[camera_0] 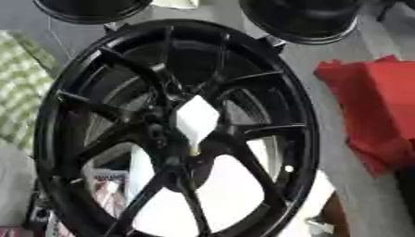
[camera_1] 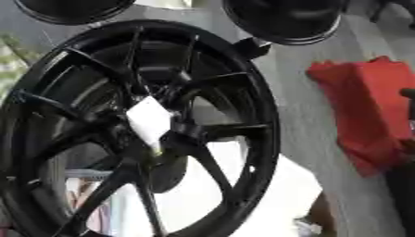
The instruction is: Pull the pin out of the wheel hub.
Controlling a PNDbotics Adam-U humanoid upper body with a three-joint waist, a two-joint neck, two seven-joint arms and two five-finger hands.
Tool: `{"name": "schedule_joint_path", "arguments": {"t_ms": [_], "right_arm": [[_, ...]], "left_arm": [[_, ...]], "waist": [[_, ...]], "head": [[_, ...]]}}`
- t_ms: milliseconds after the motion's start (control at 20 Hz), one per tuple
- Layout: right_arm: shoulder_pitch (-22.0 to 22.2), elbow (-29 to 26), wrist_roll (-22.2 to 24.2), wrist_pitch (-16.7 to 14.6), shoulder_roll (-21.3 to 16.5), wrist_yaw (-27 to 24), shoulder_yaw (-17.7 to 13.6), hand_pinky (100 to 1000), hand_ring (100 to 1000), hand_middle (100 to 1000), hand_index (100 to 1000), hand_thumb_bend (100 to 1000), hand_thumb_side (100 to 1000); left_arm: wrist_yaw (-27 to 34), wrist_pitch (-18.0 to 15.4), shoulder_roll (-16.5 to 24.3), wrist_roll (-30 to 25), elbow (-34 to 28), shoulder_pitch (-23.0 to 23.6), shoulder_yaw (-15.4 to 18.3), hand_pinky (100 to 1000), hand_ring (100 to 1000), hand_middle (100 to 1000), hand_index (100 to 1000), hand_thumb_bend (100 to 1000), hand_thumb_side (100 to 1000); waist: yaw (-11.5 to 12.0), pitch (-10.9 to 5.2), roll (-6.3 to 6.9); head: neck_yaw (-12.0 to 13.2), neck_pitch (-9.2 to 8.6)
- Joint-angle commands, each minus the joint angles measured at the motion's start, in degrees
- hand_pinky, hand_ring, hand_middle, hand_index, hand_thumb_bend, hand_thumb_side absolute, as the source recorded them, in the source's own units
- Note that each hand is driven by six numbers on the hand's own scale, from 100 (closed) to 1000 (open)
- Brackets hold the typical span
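While nothing of either robot hand shows anywhere in the two eye views, so that I cannot tell how the fingers stand, a big glossy black spoked alloy wheel hub (camera_0: 174, 132) fills nearly the whole scene, lying flat, its open face turned toward us. Its thin spokes fan out from the centre to a deep dark rim, and light-coloured surfaces show through the gaps in the near, lower half.

At the centre of the hub sits a white, roughly diamond-shaped piece (camera_0: 197, 119), its point aimed downward. Right at that lower point a small yellowish tip (camera_0: 194, 150) shows against the black metal; this seems to be the pin, seated in the hub's centre, though it is too small to make out clearly.

Far beyond the wheel, two more round black rims stand at the top edge: one at the far left (camera_0: 91, 10), one at the far right (camera_1: 284, 21), the latter just beside the big wheel's upper rim. To the right, well apart from the hub, a crumpled red cloth (camera_1: 365, 109) lies on the grey floor (camera_1: 304, 120). On the left edge a green-and-white checked fabric (camera_0: 20, 88) shows behind the rim. At the near left, seen through the spokes, there is some red and white printed packaging (camera_0: 105, 192).
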Motion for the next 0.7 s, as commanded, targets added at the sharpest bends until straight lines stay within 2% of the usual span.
{"name": "schedule_joint_path", "arguments": {"t_ms": [50,400,550,700], "right_arm": [[-0.2,-1.3,0.1,-0.3,-2.0,-0.3,-0.3,948,734,513,644,218,140],[-0.1,-1.3,0.2,-0.3,-4.0,-0.3,0.1,955,748,528,656,228,137],[-0.4,-1.3,0.2,-1.9,-7.7,-0.5,0.9,954,761,545,671,245,128],[-1.4,-1.3,-0.3,-5.5,-13.9,-1.2,1.8,949,780,571,689,272,113]], "left_arm": [[0.0,0.0,0.7,0.1,-1.2,-0.4,0.2,773,588,550,712,100,670],[0.0,0.1,0.7,0.2,-1.2,-0.3,0.3,774,588,550,712,100,671],[0.1,0.1,0.8,0.1,-1.2,-0.2,0.2,774,588,550,712,100,669],[0.1,0.1,1.1,0.0,-1.2,-0.2,0.1,774,588,550,712,100,667]], "waist": [[0.0,-1.30,0.08],[0.2,-1.40,0.00],[0.2,-1.59,-0.09],[0.2,-1.96,-0.16]], "head": [[-0.1,-0.51],[-0.2,-0.52],[-0.4,-0.45],[-0.7,-0.22]]}}
